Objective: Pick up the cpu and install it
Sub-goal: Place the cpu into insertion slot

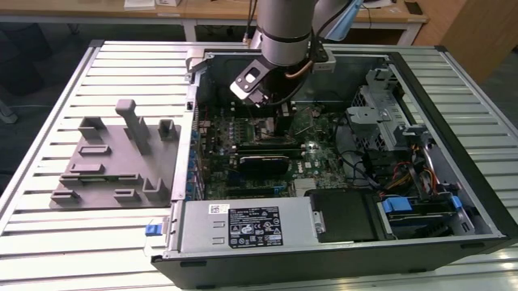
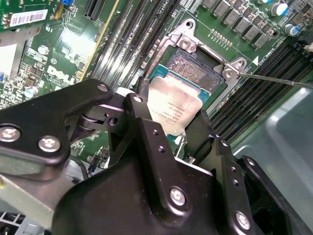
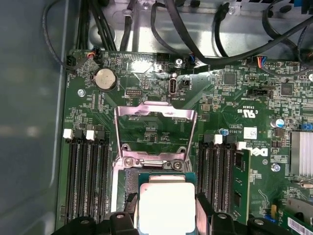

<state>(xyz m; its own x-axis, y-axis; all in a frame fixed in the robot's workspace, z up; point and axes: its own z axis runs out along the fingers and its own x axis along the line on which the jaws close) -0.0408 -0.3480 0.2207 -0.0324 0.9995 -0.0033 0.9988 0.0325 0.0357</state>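
The cpu sits clamped in the gripper, tilted over the open socket near the motherboard's cable-side edge. Pickup's done. It doesn't look seated yet, and the load plate is up.

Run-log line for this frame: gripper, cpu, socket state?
grip: black two-finger gripper shut on silvery-grey flat square cpu | place: over motherboard socket, not seated | metal load plate: open
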